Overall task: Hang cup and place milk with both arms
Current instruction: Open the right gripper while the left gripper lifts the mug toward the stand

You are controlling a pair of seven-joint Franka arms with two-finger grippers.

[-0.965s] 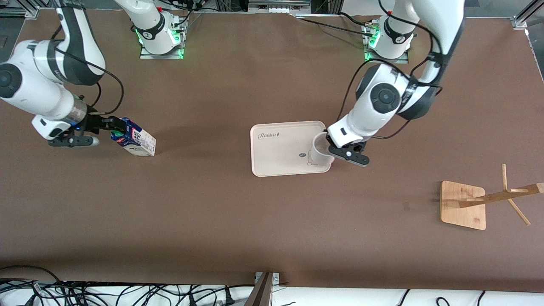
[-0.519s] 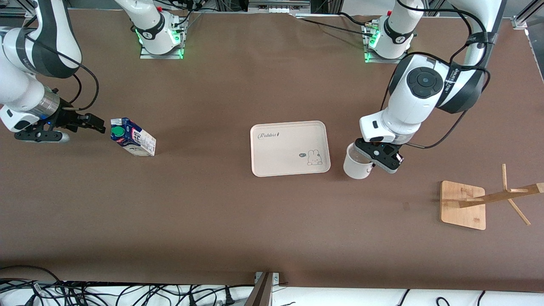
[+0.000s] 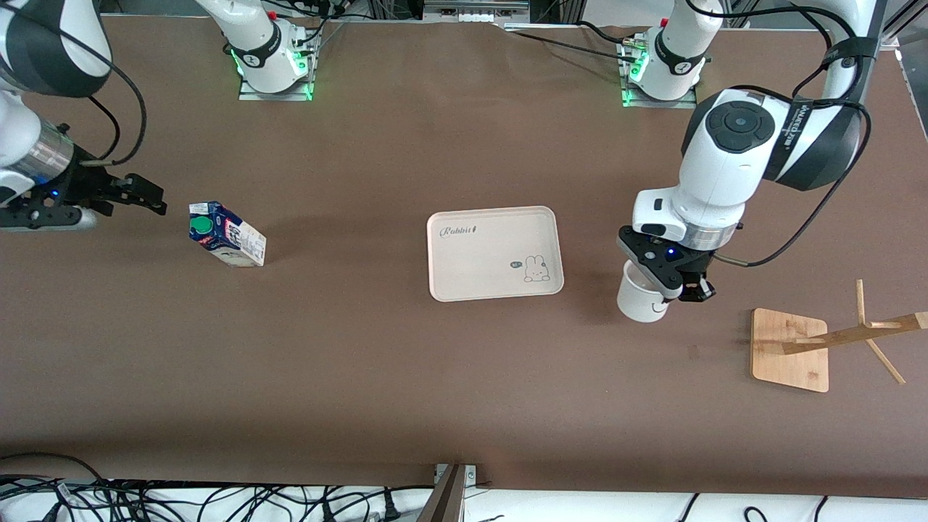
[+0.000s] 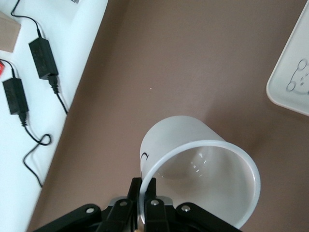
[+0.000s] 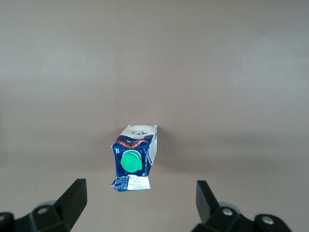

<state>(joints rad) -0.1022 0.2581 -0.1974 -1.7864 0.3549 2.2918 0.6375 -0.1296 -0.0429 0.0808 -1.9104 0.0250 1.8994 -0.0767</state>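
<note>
Both arms have shifted: left gripper (image 3: 678, 290), clamped on the small white mug (image 3: 641, 301)'s rim, carries it off the cream tray (image 3: 493, 217) toward the wooden rack (image 3: 797, 348); right gripper (image 3: 148, 199) backs away spread, leaving the green-capped milk carton (image 3: 226, 235) standing on the table.

Tray (image 3: 478, 250) between milk (image 3: 226, 235) and rack (image 3: 792, 349)

Cup (image 3: 641, 301) handle hidden under the left tool (image 3: 678, 290); rack (image 3: 834, 341) arm cut off.

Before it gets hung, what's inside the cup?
Nothing shows in the cup: the left wrist view sees bare white walls. The left gripper pinches its rim, which hides part of the bottom.
</note>
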